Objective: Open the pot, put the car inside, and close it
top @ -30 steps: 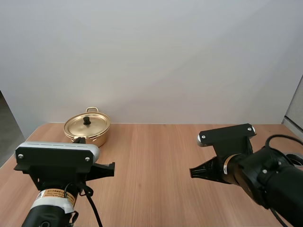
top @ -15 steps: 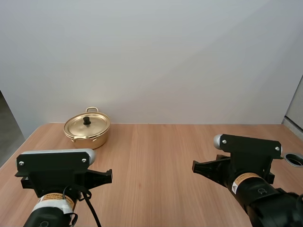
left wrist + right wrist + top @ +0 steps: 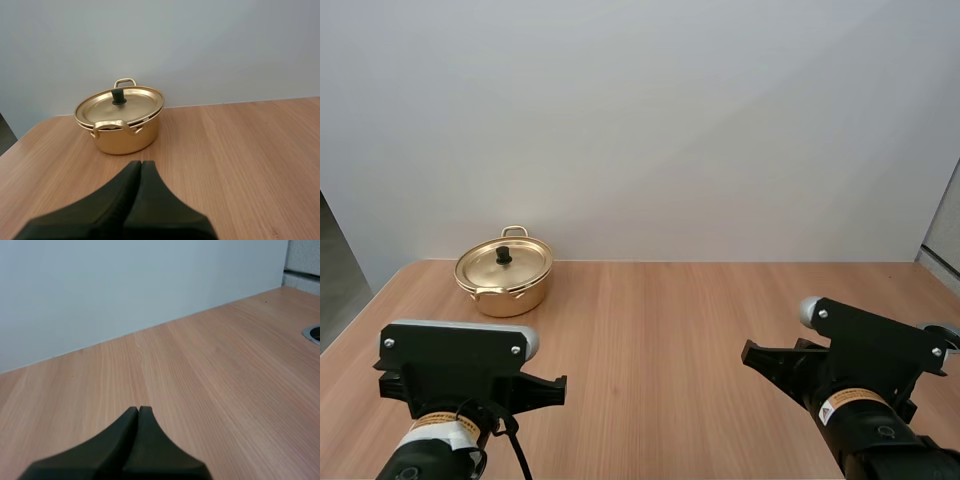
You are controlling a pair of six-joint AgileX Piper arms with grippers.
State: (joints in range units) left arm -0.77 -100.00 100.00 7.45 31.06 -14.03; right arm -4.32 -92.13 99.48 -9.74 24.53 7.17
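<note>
- At the upper left of the high view, the gold pot (image 3: 504, 279) stands on the far left part of the wooden table (image 3: 660, 330), close to the back wall.
- Its lid (image 3: 504, 263) sits flat and square on the rim, the small black knob (image 3: 505, 255) upright in the middle; the left wrist view shows the lid (image 3: 120, 104) seated with no gap, and one loop handle (image 3: 116, 125) facing the camera.
- No car lies on the table, so I cannot tell whether it is shut inside the pot or somewhere out of frame.
- At the lower left of the high view, the left gripper (image 3: 552, 387) hangs low over the near table edge, well short of the pot and pointing roughly towards it. Its two fingers lie pressed together as one dark wedge (image 3: 141, 166), gripping nothing.
- At the lower right, the right gripper (image 3: 752, 353) hangs over bare wood, well apart from the pot. Its fingers also meet in a single wedge (image 3: 138, 411), with nothing between them.
- As a judgement: a covered pot with both arms drawn back and empty fits either a pot waiting for the car or one already closed over it. These views do not settle which.
- Any lift of the lid would call for fingers spread wide enough to take the knob, and a straight upward pull.
</note>
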